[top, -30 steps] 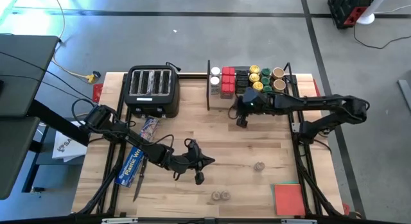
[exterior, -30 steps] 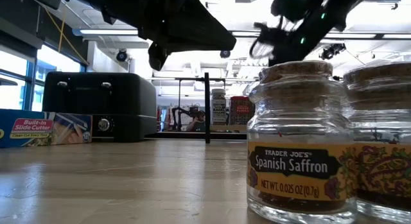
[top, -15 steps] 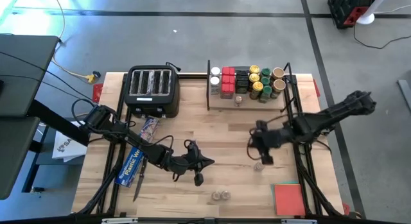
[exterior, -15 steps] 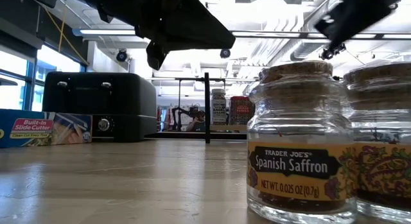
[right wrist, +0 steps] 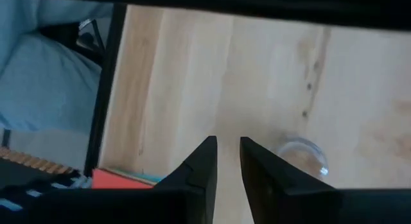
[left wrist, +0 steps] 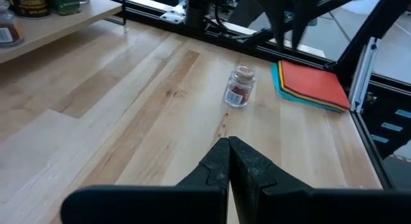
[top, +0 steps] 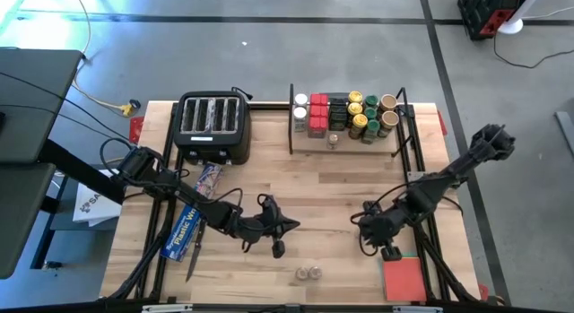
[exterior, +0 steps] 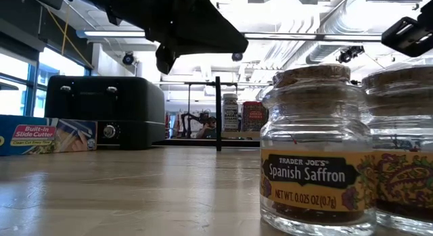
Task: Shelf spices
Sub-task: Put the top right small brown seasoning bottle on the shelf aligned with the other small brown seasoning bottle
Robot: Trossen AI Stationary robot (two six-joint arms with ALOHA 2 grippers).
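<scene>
1. Spices [top: 348, 114] stand packed on the shelf [top: 309, 148] at the far side of the table [top: 314, 192]: red tins, dark boxes, and round jars with yellow, green, white and tan lids.
2. One small jar [top: 334, 141] stands alone on the shelf's near edge, apart from the packed rows.
3. My right fingers [right wrist: 228, 147] hang over the near right part of the table, pointing down at the wood. They stand narrowly apart, with bare table showing between them and nothing held.
4. A tiny clear jar [right wrist: 300, 157] stands upright on the table just beside my right fingers, outside the gap and not touched. My left wrist view shows the same jar with dark red contents, close to the red pad [left wrist: 312, 85].
5. That flat red pad lies at the near right corner of the table, just to the side of my right fingers.
6. My left fingers [left wrist: 228, 146] are pressed together and hold nothing. They hover over the middle of the table, toward its near side.
7. Two more tiny cork-topped jars [top: 309, 273] stand side by side at the near edge, right of my left fingers. In the low view the nearer one [exterior: 313, 151] reads Spanish Saffron.
8. A black toaster [top: 213, 125] sits at the far left, level with the shelf.
9. A long blue box [top: 186, 225] lies on the left side of the table under my left arm.
</scene>
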